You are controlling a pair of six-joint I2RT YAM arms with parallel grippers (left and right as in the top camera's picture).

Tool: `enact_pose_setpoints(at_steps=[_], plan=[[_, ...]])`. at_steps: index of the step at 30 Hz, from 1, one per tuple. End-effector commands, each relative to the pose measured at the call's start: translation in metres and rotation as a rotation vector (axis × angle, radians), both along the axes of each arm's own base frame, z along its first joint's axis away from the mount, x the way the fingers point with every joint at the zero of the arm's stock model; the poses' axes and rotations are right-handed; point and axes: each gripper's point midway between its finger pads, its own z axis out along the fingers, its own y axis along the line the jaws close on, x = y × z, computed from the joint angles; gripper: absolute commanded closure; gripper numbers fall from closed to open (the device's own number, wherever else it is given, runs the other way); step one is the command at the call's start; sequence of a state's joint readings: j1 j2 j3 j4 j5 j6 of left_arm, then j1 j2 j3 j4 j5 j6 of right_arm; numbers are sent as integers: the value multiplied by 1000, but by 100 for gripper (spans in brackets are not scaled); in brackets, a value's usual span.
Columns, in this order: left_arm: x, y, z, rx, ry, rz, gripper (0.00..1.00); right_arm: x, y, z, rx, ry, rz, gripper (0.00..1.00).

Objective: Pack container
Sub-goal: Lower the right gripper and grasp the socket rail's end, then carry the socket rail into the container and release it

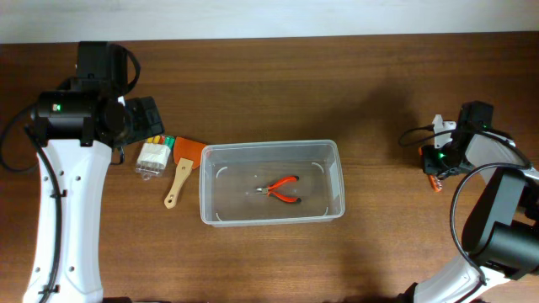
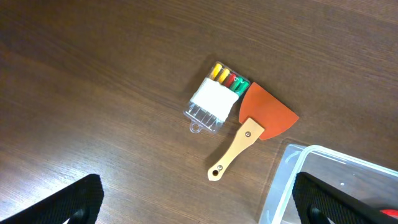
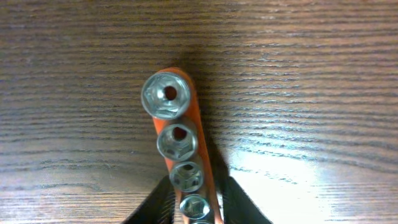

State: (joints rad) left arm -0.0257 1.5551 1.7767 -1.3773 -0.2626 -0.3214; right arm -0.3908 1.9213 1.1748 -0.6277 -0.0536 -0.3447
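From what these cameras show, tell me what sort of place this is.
Likely a workshop-style bench set up for robot tests: a wooden table, hand tools such as red-handled pliers inside the clear container, and a socket rail.

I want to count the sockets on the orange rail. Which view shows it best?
The right wrist view: the socket rail is close up, sockets end-on, straddled by the right gripper, though its lower end is cut off. Overhead shows only an orange sliver by that gripper; the left wrist view misses it.
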Motion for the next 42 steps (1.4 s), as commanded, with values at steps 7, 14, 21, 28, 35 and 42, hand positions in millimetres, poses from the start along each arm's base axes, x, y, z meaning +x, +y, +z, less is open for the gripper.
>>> enact_pose_setpoints(at_steps=[7, 14, 21, 28, 35, 42], plan=[[0, 1, 2, 4, -4, -2, 1, -16, 5, -15, 6, 62, -4, 91], [0, 1, 2, 4, -4, -2, 1, -16, 5, -15, 6, 62, -4, 96], [0, 1, 2, 5, -4, -1, 1, -3, 20, -5, 98, 4, 9, 96], [0, 1, 2, 5, -1, -2, 1, 43, 50, 100, 106, -125, 138, 96], [0, 1, 2, 5, -1, -2, 1, 53, 148, 217, 47, -243, 562, 96], [0, 1, 2, 5, -1, -2, 1, -6, 287, 220, 35, -169, 1234, 96]])
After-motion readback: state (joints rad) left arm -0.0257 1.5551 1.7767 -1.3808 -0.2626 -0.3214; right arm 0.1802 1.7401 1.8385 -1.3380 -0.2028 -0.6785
